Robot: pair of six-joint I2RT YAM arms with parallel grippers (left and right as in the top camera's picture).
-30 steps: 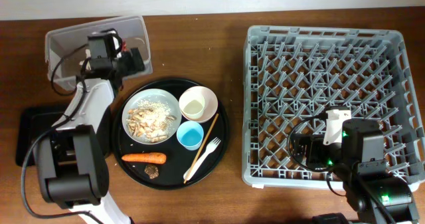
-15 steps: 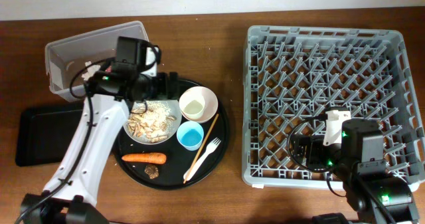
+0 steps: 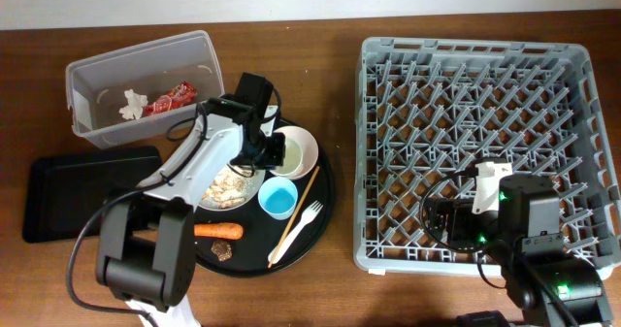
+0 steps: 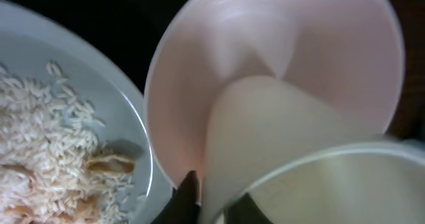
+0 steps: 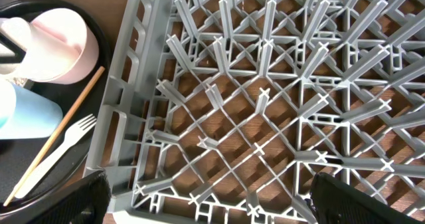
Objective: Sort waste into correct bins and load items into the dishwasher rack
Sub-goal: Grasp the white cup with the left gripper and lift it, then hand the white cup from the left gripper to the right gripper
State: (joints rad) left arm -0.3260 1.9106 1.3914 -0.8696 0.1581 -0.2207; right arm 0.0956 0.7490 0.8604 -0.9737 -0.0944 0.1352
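Across the brown bench, the left claw (image 3: 270, 152) has swung from tub (image 3: 97, 123) to cream bowl (image 3: 303, 147). It is nearly closed. Dish-loading likely begins.

I'm looking down at a brown wooden surface (image 3: 344, 123). Four things sit directly on it: a frosted clear tub (image 3: 136, 49) at the back left, a black rectangular tray (image 3: 73, 196) just in front of it, a round black tray (image 3: 325, 186) mid-table, and a big grey rack (image 3: 364, 172) on the right.

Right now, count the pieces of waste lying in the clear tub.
2. A crumpled white tissue lies left of centre in the clear tub, and a red snack wrapper lies just right of it. None seems hidden.
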